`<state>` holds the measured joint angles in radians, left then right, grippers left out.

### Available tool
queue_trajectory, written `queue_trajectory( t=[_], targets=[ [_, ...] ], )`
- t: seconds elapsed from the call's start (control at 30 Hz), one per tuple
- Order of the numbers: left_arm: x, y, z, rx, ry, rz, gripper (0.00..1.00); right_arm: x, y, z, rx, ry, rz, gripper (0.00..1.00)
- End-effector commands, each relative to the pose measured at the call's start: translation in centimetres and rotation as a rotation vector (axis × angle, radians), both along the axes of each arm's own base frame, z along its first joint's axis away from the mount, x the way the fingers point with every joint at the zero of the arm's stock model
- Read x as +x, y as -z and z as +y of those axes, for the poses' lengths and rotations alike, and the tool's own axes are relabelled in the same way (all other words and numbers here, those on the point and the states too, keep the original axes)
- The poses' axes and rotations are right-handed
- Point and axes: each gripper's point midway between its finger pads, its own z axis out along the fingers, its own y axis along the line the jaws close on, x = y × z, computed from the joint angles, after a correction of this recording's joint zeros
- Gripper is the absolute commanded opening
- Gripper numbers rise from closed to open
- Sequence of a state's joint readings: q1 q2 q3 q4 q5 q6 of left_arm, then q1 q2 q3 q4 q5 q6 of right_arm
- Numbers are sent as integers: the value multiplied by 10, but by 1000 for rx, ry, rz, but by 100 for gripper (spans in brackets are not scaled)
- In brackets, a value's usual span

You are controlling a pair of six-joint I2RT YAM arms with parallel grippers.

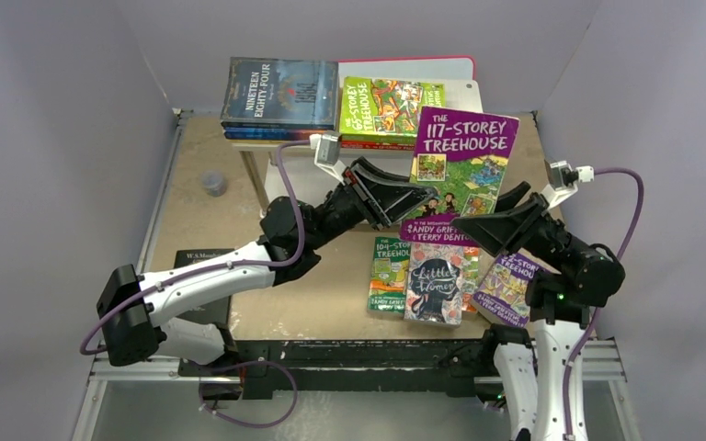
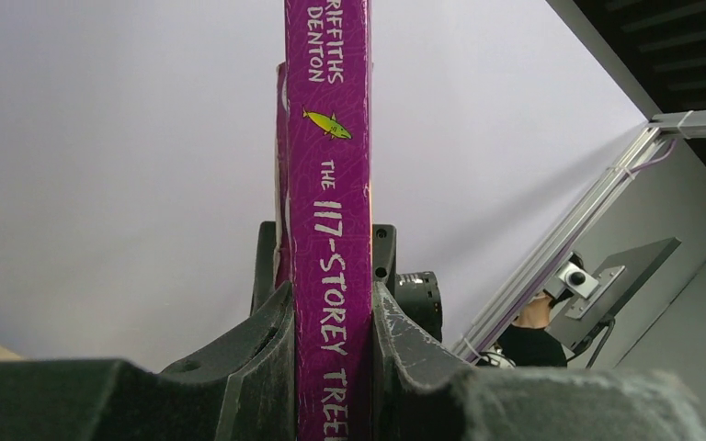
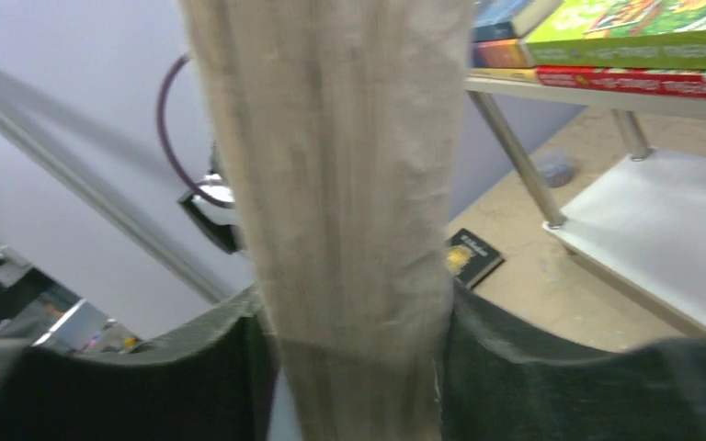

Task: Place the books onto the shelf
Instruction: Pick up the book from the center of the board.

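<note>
The purple "117-Storey Treehouse" book (image 1: 464, 170) hangs upright in the air in front of the shelf (image 1: 267, 147). My left gripper (image 1: 404, 204) is shut on its spine (image 2: 331, 184), low on the left edge. My right gripper (image 1: 487, 230) straddles the book's page edge (image 3: 331, 138). One finger lies against the pages and a thin gap shows at the other. On the shelf's top board lie "Nineteen Eighty-Four" (image 1: 280, 92) and a green Treehouse book (image 1: 391, 108). The lower board (image 3: 671, 239) is bare. "Little Women" (image 1: 434, 285) and three Treehouse books (image 1: 388, 274) (image 1: 507, 289) lie on the table.
A black paperback (image 1: 202, 266) lies on the table at the left, partly under my left arm. A small grey cap (image 1: 212, 184) sits left of the shelf's legs. A pink-edged white board (image 1: 441, 66) stands behind the shelf. Grey walls close in the table on three sides.
</note>
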<state>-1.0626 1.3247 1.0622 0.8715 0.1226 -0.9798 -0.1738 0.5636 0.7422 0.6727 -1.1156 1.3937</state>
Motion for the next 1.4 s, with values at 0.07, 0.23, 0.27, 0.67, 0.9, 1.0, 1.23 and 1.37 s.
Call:
queue_trajectory(
  t=[0.07,0.23,0.27,0.67,0.9,1.0,1.23,1.37],
  targets=[
    [-21,-75,38,-194,-25,-157,0,-14,-21,3,37,-52,-114,28],
    [-2,-68,50,-15,-94,-165,25,1,-6,3,-63,-54,-65,0],
    [1,-66,53,22,-89,-171,32,1,-5,4,-83,-60,-70,0],
    [21,-45,54,465,-43,-197,56,-12,0,18,-324,-139,-235,0],
    [-1,-27,62,563,79,-296,53,-30,4,27,-360,-230,-306,0],
    [-3,-9,65,657,99,-315,49,-40,7,29,-382,-253,-340,0],
    [-14,10,65,660,159,-348,42,-38,16,34,-409,-255,-341,0],
    [-20,7,62,628,210,-325,37,-38,23,36,-419,-272,-346,0]
  ],
)
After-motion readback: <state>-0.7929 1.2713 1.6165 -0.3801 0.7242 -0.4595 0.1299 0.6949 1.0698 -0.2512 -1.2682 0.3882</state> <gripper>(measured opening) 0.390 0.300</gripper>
